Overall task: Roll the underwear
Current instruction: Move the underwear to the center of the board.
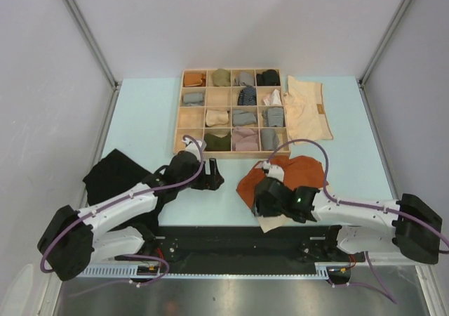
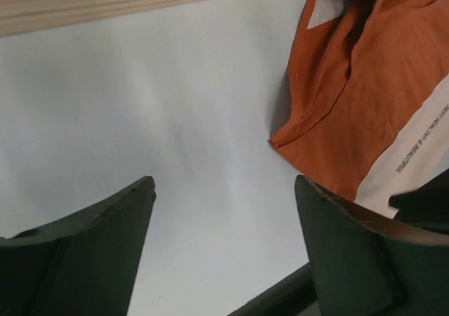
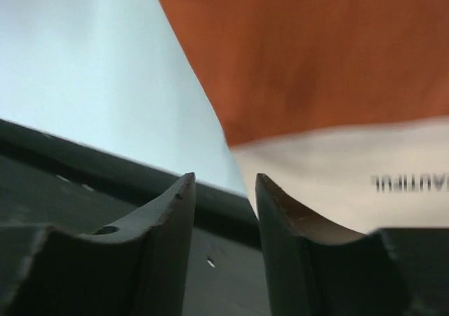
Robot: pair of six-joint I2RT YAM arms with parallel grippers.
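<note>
Near the front edge of the desk [image 1: 351, 161], where the rust-orange underwear [image 1: 295, 172] lay crumpled, we judged our right hand [image 3: 224, 177] (narrowly parted, empty) should pinch the waistband [image 3: 337, 168] squarely while the wide-open left hand [image 2: 224, 181] steadied it.

Left fingers [image 2: 84, 253] spread wide, right fingers [image 3: 158, 249] narrowly parted

Rust-orange underwear [image 1: 302, 170] is matt cloth (tray [image 1: 238, 153]: wood).

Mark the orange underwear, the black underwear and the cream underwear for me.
orange underwear [image 1: 305, 170]: top view, on its uncovered far right part.
black underwear [image 1: 112, 176]: top view, on the middle of the cloth.
cream underwear [image 1: 306, 109]: top view, on the middle of the cloth.
</note>
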